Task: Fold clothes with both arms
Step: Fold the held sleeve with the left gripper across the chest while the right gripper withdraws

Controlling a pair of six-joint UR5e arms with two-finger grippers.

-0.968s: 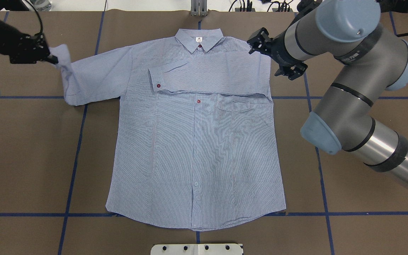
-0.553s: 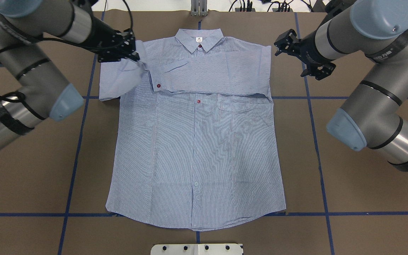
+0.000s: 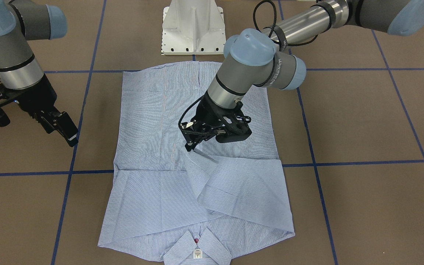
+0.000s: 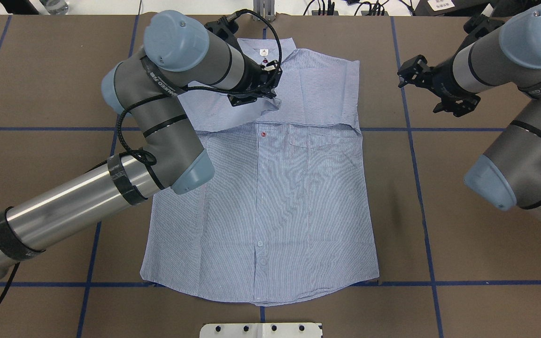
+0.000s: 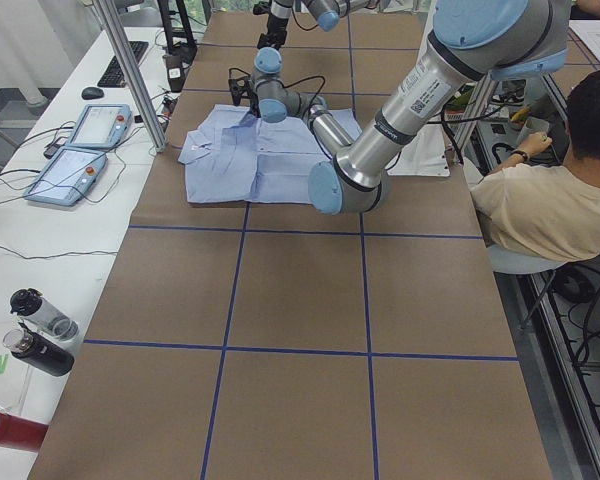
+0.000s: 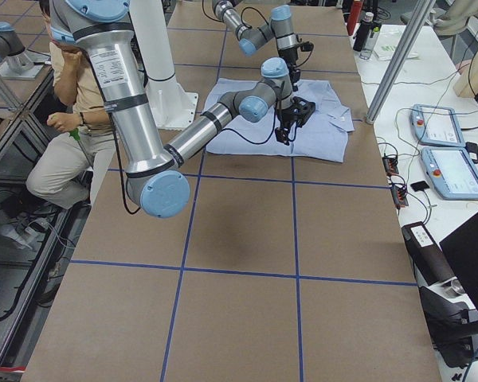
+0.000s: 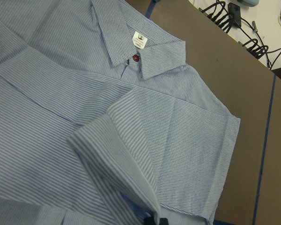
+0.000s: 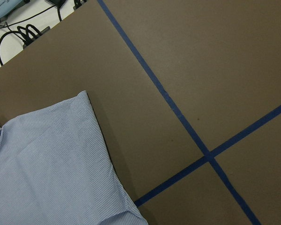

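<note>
The light blue striped shirt (image 4: 275, 197) lies flat, front up, collar (image 4: 289, 44) at the far edge. Its right sleeve is folded across the chest. My left gripper (image 4: 270, 96) is shut on the left sleeve's cuff (image 3: 197, 158) and holds it over the chest, well above the cloth. The left wrist view shows the pinched cuff (image 7: 126, 154) rising from the fingertips, with the collar and white label (image 7: 139, 39) beyond. My right gripper (image 4: 418, 96) is open and empty, off the shirt's right shoulder over bare table; it also shows in the front view (image 3: 35, 130).
The brown table cover (image 4: 463, 244) carries blue tape lines (image 8: 196, 140). The white pedestal base (image 3: 191, 29) stands at the robot's edge. An operator (image 5: 550, 200) sits beside the table. Control tablets (image 5: 80, 150) and bottles (image 5: 40, 330) lie on the side bench.
My left gripper has carried the left sleeve from far out on the left across onto the chest. My right gripper has drawn away to the right, clear of the shirt.
</note>
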